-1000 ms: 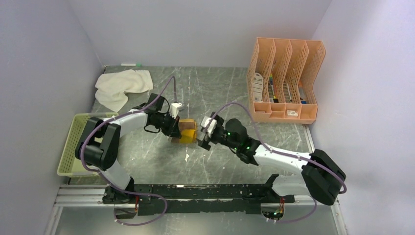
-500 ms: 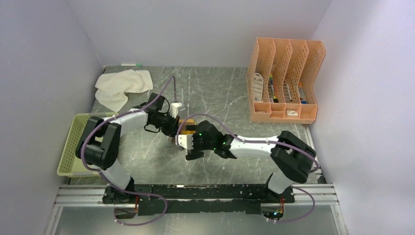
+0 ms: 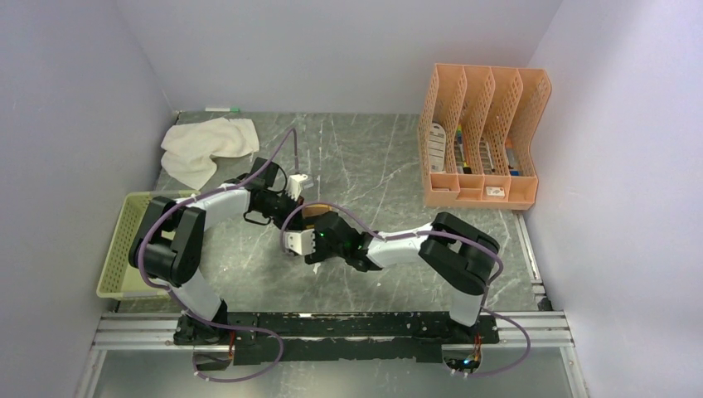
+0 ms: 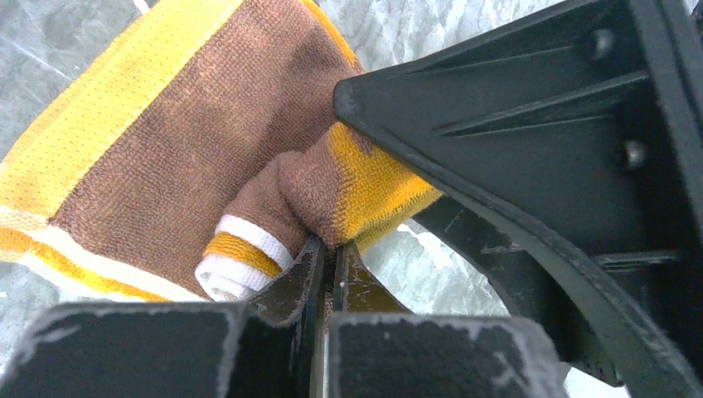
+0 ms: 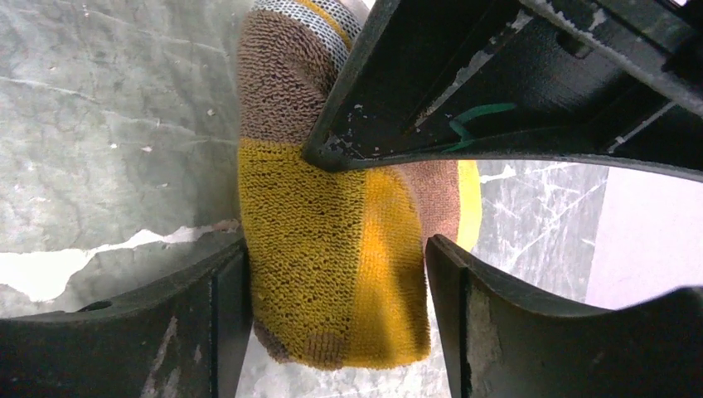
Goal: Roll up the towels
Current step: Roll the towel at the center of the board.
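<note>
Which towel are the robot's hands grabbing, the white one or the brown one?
The brown towel with yellow edging, rolled up between both grippers mid-table. The cream-white towel lies crumpled and untouched in the far left corner.

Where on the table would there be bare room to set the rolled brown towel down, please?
Bare tabletop lies at the back between the cream towel and the orange file rack, and in front between the green basket and the right arm. The centre is crowded: the left pincer and right pincer both meet at the brown towel.

Fixed overhead view, two close wrist views, all sharing brown towel [image 3: 312, 211]
</note>
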`<state>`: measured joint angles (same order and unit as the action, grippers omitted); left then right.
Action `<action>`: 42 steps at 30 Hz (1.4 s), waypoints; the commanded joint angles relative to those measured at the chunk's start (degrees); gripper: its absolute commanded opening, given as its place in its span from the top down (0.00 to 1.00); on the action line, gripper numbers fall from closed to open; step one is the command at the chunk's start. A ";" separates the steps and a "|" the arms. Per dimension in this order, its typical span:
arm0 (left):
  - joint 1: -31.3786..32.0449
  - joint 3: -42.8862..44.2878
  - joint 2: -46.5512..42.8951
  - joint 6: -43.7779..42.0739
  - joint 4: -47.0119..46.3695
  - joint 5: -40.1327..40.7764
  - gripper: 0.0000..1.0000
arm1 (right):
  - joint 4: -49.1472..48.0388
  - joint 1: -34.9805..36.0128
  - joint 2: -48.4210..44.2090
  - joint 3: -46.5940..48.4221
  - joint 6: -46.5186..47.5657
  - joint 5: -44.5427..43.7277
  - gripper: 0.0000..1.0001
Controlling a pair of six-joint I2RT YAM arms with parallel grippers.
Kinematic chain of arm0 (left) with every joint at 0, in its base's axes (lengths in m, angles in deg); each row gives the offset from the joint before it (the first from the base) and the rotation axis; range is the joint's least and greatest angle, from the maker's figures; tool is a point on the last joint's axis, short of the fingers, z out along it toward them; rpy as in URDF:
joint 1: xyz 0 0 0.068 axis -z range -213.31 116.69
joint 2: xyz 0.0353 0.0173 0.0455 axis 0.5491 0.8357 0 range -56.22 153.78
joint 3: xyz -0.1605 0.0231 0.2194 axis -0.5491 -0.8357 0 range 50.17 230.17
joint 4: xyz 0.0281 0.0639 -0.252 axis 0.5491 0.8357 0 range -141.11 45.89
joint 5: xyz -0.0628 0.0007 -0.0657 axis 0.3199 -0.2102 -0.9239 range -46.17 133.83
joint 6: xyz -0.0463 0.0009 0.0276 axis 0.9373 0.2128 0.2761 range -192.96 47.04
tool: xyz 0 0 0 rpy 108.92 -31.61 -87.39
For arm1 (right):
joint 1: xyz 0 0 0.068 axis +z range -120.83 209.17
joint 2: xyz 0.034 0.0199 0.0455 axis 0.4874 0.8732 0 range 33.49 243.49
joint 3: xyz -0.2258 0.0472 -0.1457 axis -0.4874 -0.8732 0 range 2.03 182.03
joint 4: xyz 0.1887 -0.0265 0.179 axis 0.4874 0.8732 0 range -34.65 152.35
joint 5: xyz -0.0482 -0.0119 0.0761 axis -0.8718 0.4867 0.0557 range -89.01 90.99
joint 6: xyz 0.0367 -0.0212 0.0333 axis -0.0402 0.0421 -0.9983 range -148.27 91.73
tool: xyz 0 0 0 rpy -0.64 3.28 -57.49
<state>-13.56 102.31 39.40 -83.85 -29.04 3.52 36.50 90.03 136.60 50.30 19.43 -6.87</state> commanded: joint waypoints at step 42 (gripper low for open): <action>-10.70 -2.43 -23.05 4.91 -2.50 0.58 0.37 | 60.81 -20.35 20.74 37.72 -4.74 67.54 0.69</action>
<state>-23.83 103.95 18.83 -76.36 -29.52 7.51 83.54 70.27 151.94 84.64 15.52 54.63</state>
